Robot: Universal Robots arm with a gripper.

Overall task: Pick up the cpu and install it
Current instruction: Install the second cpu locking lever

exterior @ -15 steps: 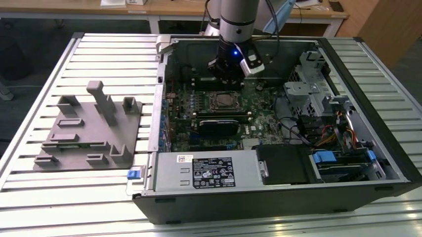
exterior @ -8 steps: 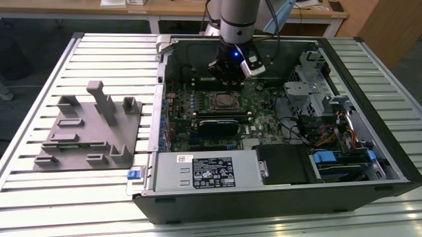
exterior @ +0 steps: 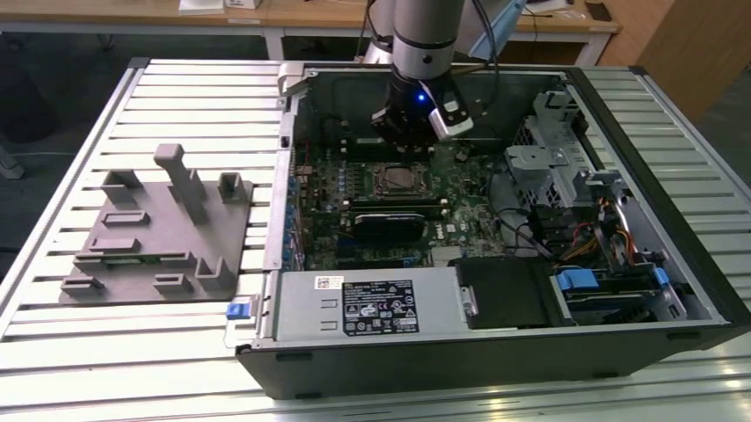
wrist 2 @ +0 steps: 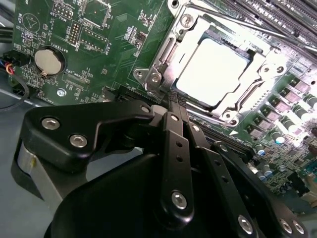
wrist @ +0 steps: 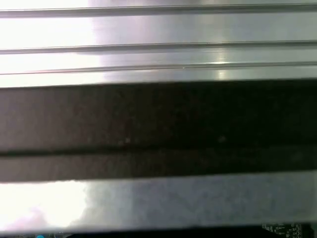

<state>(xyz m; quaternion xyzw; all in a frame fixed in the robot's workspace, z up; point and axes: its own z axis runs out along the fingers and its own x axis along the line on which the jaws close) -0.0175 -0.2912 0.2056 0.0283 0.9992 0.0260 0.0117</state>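
Note:
The cpu (wrist 2: 213,72) lies flat in the motherboard socket (wrist 2: 163,64), its pale silver top bright inside the metal frame. My gripper (wrist 2: 176,99) hangs just above the board at the socket's edge. Its black fingers (wrist 2: 171,124) are pressed together with nothing between them, so it is shut. In the exterior view the gripper (exterior: 406,141) hovers inside the open computer case, directly over the far side of the socket (exterior: 399,180).
A grey tray (exterior: 158,233) with upright fixtures stands on the slatted table at the exterior view's left. In the case are a black heatsink block (exterior: 388,224), a power supply (exterior: 364,303) and drive bays (exterior: 599,237). A coin battery (wrist 2: 49,60) sits on the board.

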